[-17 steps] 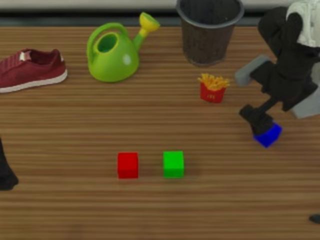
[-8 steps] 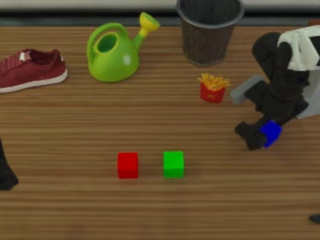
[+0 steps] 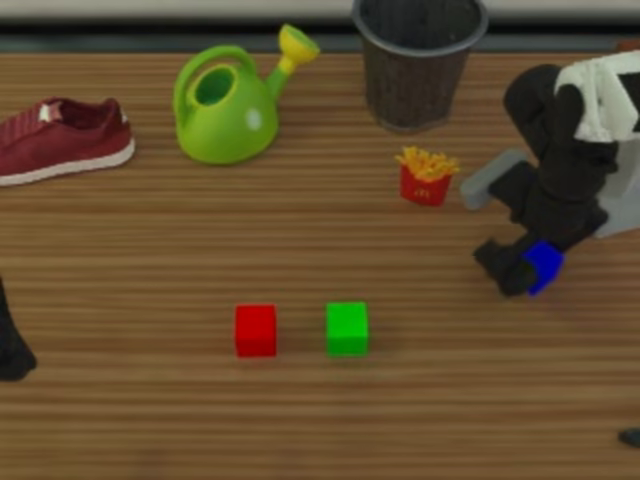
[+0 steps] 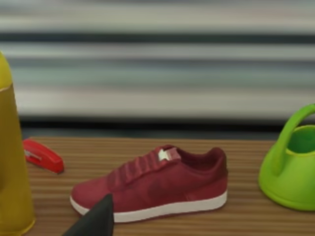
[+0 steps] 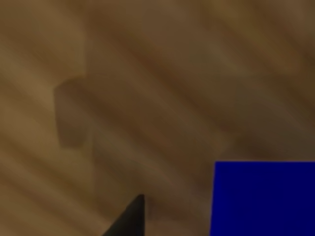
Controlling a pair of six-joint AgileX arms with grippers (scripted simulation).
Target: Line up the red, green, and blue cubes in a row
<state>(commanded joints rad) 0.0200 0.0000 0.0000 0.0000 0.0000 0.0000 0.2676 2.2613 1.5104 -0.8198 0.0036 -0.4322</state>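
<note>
The red cube (image 3: pixel 256 329) and the green cube (image 3: pixel 347 328) sit side by side on the table, a small gap between them, left of centre toward the front. The blue cube (image 3: pixel 547 263) is at the right side, resting on the wood with my right gripper (image 3: pixel 526 270) not yet shut on it. In the right wrist view the blue cube (image 5: pixel 263 199) fills one corner, one dark fingertip (image 5: pixel 132 219) shows beside it, and the arm's shadow lies on the boards. My left gripper (image 3: pixel 12 355) is parked at the left edge, open, with one fingertip (image 4: pixel 96 221) in view.
A lime-green watering can (image 3: pixel 225 98), a dark waste bin (image 3: pixel 415 60) and a red fries carton (image 3: pixel 426 177) stand along the back. A maroon shoe (image 3: pixel 60 138) lies at the far left, with a red stapler (image 4: pixel 42 156) and a yellow object (image 4: pixel 12 162) near it.
My right arm has come down over the blue cube, which is still on the table. In the last half second it barely moved. The red and green cubes have stayed put.
</note>
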